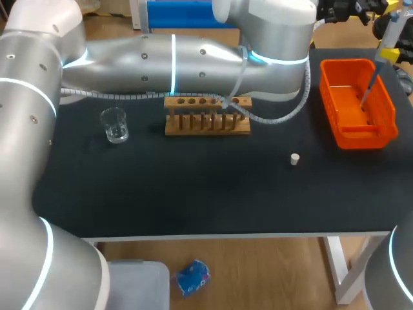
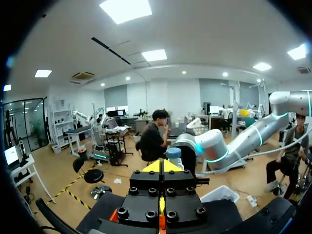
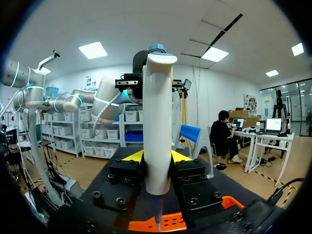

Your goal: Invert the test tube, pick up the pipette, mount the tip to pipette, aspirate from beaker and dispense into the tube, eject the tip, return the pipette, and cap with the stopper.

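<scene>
Right pincer (image 3: 157, 157) clamps the pipette (image 3: 158, 122) over the basket (image 1: 390, 111) at two o'clock. Left pincer (image 2: 161, 165) closed; left arm (image 1: 174, 58) spans behind the rack (image 1: 206, 123).

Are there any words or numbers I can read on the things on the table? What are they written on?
None can be read.
The beaker may bear marks, but they are too small to tell.
The pipette, wooden rack, orange basket and stopper show no writing.
</scene>
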{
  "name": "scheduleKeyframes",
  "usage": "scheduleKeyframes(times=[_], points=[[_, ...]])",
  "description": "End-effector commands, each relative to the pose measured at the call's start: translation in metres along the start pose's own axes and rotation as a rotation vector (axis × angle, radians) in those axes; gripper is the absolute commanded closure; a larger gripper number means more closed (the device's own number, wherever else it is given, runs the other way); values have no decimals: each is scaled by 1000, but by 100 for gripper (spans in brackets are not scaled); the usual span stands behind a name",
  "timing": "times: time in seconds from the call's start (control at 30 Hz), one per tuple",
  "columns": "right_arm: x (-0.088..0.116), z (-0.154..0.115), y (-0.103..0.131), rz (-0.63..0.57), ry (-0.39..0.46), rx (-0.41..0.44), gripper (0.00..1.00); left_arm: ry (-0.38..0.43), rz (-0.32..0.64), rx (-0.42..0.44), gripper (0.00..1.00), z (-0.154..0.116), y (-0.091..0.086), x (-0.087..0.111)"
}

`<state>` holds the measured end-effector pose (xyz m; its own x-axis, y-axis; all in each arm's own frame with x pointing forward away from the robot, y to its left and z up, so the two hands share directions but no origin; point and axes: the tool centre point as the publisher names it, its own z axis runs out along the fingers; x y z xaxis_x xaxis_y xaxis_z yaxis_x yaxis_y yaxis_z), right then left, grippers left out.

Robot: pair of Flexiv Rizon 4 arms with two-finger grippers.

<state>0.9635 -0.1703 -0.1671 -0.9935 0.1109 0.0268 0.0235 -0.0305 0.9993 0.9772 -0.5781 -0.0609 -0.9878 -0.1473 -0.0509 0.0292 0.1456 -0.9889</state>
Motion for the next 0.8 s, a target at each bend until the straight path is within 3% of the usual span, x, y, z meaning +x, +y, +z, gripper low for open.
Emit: scheduleKeyframes(times=[0.03,0.8], points=[[-2,-2,0,1,7,1,100,-28,1,419,100,2,2,8],[-2,-2,0,1,7,1,100,-45,-49,439,100,7,22,9]])
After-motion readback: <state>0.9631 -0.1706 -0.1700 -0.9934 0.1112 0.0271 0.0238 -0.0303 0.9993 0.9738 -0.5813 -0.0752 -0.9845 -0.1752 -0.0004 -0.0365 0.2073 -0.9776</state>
